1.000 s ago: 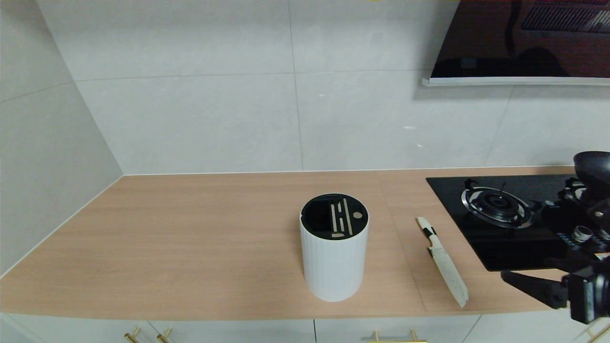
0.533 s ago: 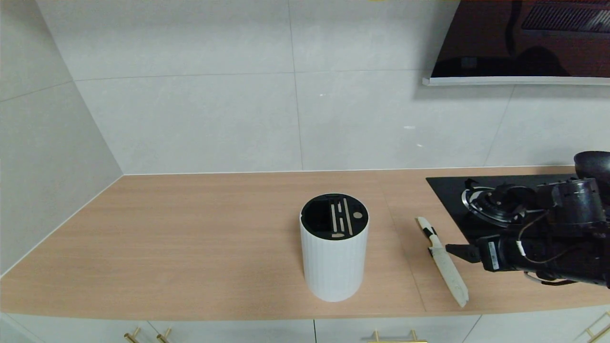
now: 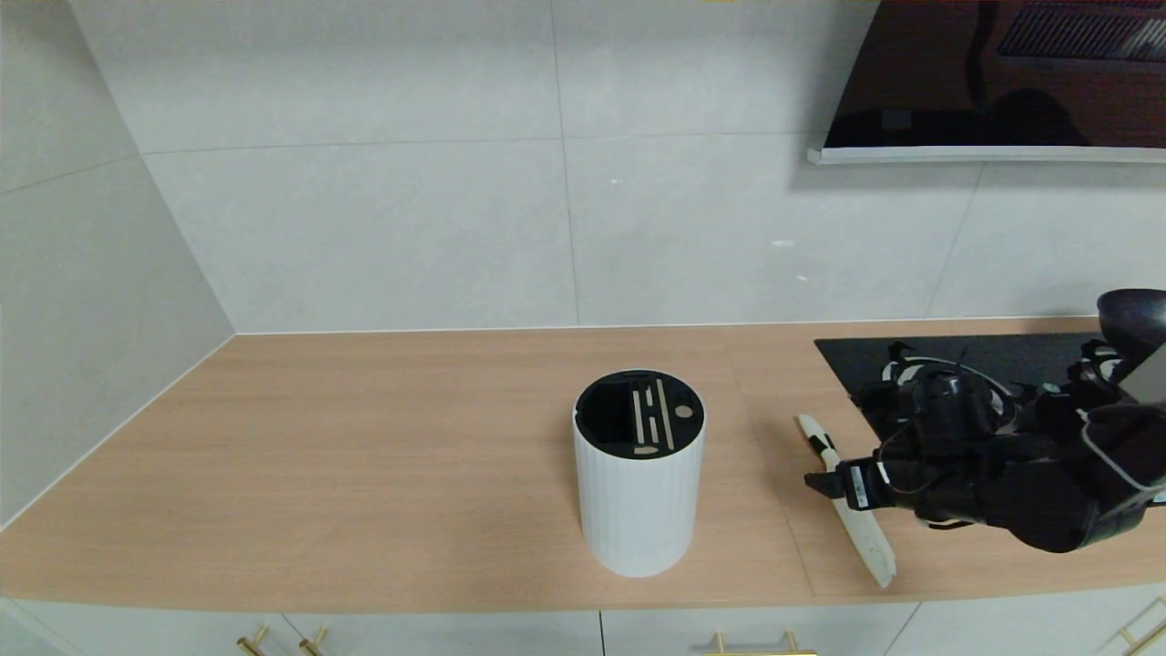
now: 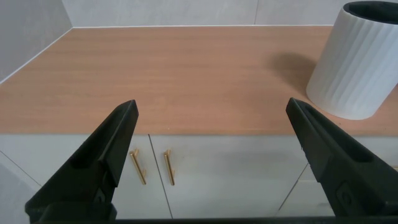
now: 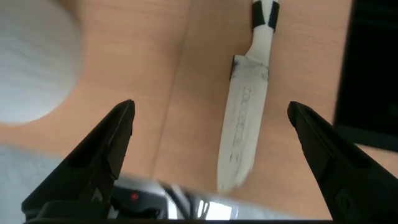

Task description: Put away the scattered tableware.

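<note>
A white speckled knife [image 3: 856, 530] with a black-and-white handle lies flat on the wooden counter [image 3: 364, 456], right of a white ribbed cylindrical holder [image 3: 639, 483] with a black slotted top. My right gripper [image 3: 820, 481] hovers just above the knife near where the handle meets the blade, fingers spread wide. In the right wrist view the knife [image 5: 247, 118] lies between the two open fingers, right gripper [image 5: 211, 140]. My left gripper [image 4: 211, 134] is open in front of the counter's front edge, with the holder [image 4: 357, 59] off to one side.
A black gas hob [image 3: 956, 401] with burners sits at the right of the counter, a dark pan [image 3: 1132, 317] on its far side. A range hood [image 3: 993, 82] hangs above. Cabinet handles [image 4: 152, 167] show below the counter edge. Tiled walls bound the back and left.
My right arm has swung in from the lower right towards the left, and its gripper now hovers over the knife. The knife and holder have not moved.
</note>
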Controlling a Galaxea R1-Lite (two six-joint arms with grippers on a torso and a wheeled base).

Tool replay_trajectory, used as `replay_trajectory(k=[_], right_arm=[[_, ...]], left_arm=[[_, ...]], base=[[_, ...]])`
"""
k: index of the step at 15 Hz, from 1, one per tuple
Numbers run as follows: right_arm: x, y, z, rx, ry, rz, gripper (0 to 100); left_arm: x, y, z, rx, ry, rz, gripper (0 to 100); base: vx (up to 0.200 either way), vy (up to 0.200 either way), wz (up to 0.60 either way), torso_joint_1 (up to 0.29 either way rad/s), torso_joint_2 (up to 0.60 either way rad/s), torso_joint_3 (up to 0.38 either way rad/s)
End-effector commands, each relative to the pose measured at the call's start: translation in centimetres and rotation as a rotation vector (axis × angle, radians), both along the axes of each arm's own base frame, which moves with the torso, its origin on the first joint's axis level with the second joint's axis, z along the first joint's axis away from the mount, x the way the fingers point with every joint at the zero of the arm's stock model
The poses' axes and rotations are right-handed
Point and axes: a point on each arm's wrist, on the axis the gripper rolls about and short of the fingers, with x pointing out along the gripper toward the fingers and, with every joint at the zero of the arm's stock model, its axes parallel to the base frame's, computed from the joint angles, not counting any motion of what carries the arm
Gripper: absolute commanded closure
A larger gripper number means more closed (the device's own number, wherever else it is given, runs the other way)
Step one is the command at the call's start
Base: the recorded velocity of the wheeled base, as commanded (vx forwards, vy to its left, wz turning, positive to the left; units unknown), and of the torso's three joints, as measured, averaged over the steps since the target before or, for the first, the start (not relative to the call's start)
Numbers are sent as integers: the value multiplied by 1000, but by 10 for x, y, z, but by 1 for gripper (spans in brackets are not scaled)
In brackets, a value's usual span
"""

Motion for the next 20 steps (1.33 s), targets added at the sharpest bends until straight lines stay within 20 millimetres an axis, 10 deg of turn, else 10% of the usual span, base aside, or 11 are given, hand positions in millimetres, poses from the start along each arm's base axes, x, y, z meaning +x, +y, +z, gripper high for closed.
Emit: replay_trajectory(k=[1, 20], right_arm=[[14, 1, -35, -21, 62, -15, 0], [40, -9, -60, -40, 29, -98, 0]], left_arm=[[0, 0, 0, 0, 0, 1, 0], [0, 0, 0, 0, 0, 1, 0]], base=[[0, 0, 0, 0, 0, 0], [0, 0, 0, 0, 0, 0]])
